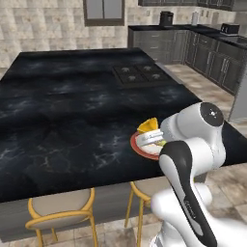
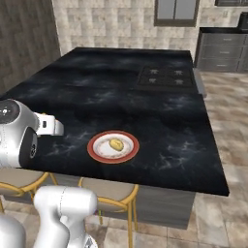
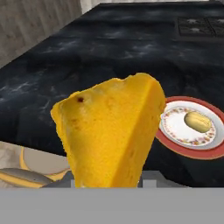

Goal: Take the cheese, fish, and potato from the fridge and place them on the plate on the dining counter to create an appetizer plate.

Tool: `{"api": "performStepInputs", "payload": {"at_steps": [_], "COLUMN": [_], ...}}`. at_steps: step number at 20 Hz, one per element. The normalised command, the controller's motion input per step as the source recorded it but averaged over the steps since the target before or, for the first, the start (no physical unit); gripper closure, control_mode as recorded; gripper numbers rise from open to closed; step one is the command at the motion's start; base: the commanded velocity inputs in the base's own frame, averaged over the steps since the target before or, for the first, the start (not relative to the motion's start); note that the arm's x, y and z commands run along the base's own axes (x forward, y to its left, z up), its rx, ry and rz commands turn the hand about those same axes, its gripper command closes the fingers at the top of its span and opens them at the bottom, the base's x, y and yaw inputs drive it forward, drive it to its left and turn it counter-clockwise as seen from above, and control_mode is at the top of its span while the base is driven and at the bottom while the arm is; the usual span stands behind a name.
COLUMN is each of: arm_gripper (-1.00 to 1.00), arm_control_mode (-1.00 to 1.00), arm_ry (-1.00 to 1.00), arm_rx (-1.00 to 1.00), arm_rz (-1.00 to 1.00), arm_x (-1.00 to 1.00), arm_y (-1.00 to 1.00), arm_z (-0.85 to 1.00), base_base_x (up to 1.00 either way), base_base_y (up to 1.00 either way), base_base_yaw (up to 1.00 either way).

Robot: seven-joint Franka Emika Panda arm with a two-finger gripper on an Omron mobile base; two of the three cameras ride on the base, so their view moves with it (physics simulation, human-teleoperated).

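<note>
My gripper (image 3: 109, 175) is shut on the cheese (image 3: 111, 133), a yellow-orange wedge that stands upright between the fingers. From the left base view, the cheese (image 1: 148, 126) and gripper (image 1: 146, 137) hang just above the far left side of the plate (image 1: 136, 147). The red-rimmed plate (image 2: 93, 147) lies near the front edge of the black dining counter (image 2: 121, 97), with the potato (image 2: 115, 144) on its white centre. In the hand view the plate (image 3: 175, 144) and potato (image 3: 197, 121) lie to the right of the cheese. The fish and the fridge are out of view.
A black cooktop (image 2: 164, 76) is set into the counter's far right part. Yellow-framed stools (image 1: 60, 207) (image 2: 114, 193) stand under the counter's front edge. Dark grey cupboards (image 1: 212, 55) line the back right wall.
</note>
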Motion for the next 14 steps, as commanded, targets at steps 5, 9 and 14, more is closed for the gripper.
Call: {"api": "performStepInputs", "payload": {"at_steps": [5, 9, 14], "arm_gripper": [1.00, 1.00, 1.00], "arm_control_mode": [1.00, 1.00, -1.00], "arm_ry": [0.00, 0.00, 0.03], "arm_rx": [0.00, 0.00, 0.00], "arm_rz": [0.00, 0.00, -0.01], "arm_x": [0.00, 0.00, 0.05], "arm_y": [0.00, 0.00, -0.18], "arm_z": [0.00, 0.00, -0.11], "base_base_x": [0.30, 0.31, 0.05], "base_base_y": [0.68, 0.46, 0.03], "base_base_yaw": [0.00, 0.00, 0.00]}}
